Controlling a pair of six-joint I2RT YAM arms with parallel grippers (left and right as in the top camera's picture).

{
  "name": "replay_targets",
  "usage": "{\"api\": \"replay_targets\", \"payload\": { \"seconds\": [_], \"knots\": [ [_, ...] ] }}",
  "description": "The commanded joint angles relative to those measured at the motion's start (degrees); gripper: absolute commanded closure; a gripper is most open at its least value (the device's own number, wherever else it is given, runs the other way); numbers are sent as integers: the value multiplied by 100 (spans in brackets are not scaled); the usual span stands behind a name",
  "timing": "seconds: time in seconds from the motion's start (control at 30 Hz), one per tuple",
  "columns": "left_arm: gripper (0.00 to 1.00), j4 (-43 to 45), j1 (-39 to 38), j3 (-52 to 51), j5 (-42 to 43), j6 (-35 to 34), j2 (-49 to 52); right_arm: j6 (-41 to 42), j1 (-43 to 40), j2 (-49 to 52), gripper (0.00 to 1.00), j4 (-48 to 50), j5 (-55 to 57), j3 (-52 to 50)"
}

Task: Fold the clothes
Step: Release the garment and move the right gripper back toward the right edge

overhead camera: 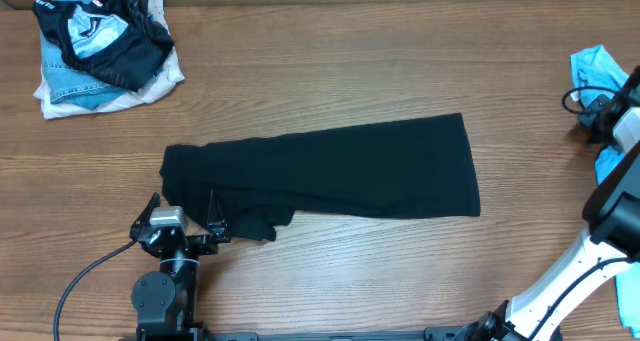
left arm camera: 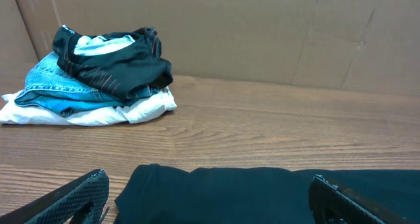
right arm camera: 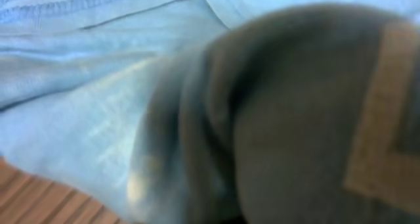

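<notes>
The black T-shirt (overhead camera: 330, 171) is lying as a long folded strip mid-counter (overhead camera: 350, 81), its left end sitting below the wide-spread fingers of the left hand (overhead camera: 183, 209) near the front edge. A shallow pinch there would risk lifting only the top layer and undoing the fold. The right hand (overhead camera: 597, 116) is sitting right at the light blue garment (overhead camera: 598, 66) on the right edge (the blur is hiding whether it is gripping) and could be dragging it off.

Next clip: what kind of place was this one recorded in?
Probably a robot test bench, not a home: wood-grain table, plain cardboard wall behind it, a pile of clothes in one corner.
</notes>
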Motion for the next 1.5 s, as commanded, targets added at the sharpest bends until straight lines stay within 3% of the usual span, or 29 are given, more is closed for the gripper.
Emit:
{"api": "replay_targets", "payload": {
  "seconds": [0.0,0.07,0.17,0.2,0.27,0.3,0.73,1.03,1.47],
  "knots": [
    [0,-2,31,-20,42,50,-55,31,48,-72,85,-358,103,822],
    [0,-2,31,-20,42,50,-55,214,48,-173,66,-824,98,1314],
    [0,-2,31,-20,42,50,-55,568,50,-348,62,-1366,85,1821],
    [0,-2,31,-20,42,50,-55,699,59,-431,55,-1550,9,1989],
    [0,-2,31,-20,42,50,-55,817,72,-603,30,-1862,-304,2275],
    [0,-2,31,-20,42,50,-55,837,96,-767,0,-2100,-706,2490],
    [0,-2,31,-20,42,50,-55,1270,352,-2107,0,-2804,-2719,2736],
    [0,-4,31,-20,42,50,-55,809,1099,-2804,0,-3331,-4544,2736],
    [0,-2,31,-20,42,50,-55,553,2811,-3521,0,-4524,-4548,2734]
  ]
}}
